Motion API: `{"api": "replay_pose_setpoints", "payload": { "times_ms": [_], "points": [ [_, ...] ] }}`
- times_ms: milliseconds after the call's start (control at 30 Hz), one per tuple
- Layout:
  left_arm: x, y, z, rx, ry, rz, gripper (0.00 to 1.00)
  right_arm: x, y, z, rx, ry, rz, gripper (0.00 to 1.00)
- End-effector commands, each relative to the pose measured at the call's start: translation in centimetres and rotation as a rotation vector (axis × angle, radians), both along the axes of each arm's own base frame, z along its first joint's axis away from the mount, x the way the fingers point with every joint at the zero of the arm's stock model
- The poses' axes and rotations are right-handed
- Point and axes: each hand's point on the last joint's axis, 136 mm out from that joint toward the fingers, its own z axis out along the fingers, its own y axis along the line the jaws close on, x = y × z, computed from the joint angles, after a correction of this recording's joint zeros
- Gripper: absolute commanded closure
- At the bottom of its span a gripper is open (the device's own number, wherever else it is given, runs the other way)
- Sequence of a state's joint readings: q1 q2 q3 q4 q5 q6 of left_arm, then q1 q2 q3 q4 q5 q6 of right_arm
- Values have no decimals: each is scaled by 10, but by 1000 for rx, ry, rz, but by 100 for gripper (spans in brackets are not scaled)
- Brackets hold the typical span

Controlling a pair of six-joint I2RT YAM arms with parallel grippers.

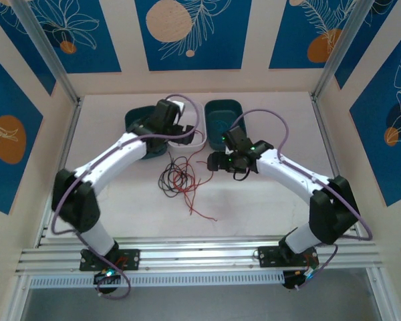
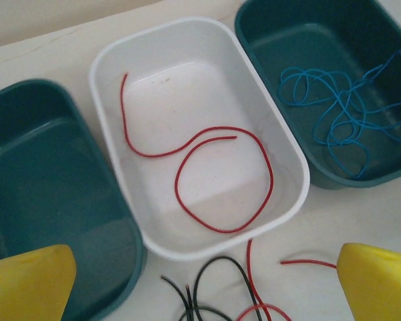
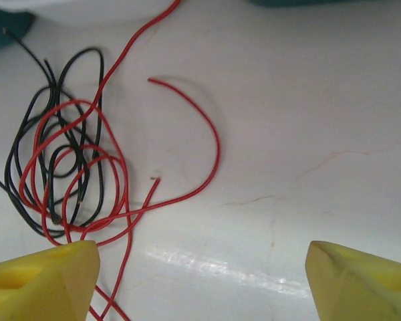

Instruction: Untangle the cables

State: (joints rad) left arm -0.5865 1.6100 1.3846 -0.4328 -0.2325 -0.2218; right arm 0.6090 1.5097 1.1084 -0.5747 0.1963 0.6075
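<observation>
Your left gripper (image 2: 204, 264) is spread wide and empty above the white rounded plastic tray (image 2: 187, 87). Your right gripper (image 3: 200, 267), also released, hangs empty over the pale tabletop (image 3: 307, 134). Blue leaf-patterned wall panels (image 1: 194, 33) surround it. The thin red and black cables (image 3: 60, 157) lie tangled on the table. A red wire (image 2: 272, 175) coils in the white tray, a blue wire (image 2: 351, 107) in the teal tray (image 2: 281, 40).

- Pale walls (image 1: 254, 80) set with blue panels (image 1: 187, 33), printed with white leaves and orange discs.
- White worktop (image 1: 267, 200), glossy, faintly veined.
- Aluminium rails (image 1: 200, 257) along near edge.
</observation>
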Motion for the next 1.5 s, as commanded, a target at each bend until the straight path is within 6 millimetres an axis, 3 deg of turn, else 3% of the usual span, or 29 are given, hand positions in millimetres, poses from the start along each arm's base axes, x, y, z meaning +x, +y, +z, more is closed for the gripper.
{"api": "replay_pose_setpoints", "payload": {
  "times_ms": [0,333,600,767,967,1233,1467],
  "points": [
    [-18,20,-4,-126,-14,133,0,7,16,4,25,5,28,23],
    [-84,82,-28,-273,-68,314,0,24,26,-45,-141,49,99,37],
    [-111,111,-31,-300,-136,364,0,46,30,-78,-277,28,151,41],
    [-120,120,-31,-301,-155,373,0,52,35,-93,-295,32,181,42],
    [-124,126,-38,-302,-154,398,0,54,33,-109,-334,50,197,50],
    [-122,122,-39,-310,-146,391,0,45,24,-117,-385,53,199,79],
    [-120,116,-36,-334,-142,372,0,37,16,-92,-485,-31,205,100]
  ]
}}
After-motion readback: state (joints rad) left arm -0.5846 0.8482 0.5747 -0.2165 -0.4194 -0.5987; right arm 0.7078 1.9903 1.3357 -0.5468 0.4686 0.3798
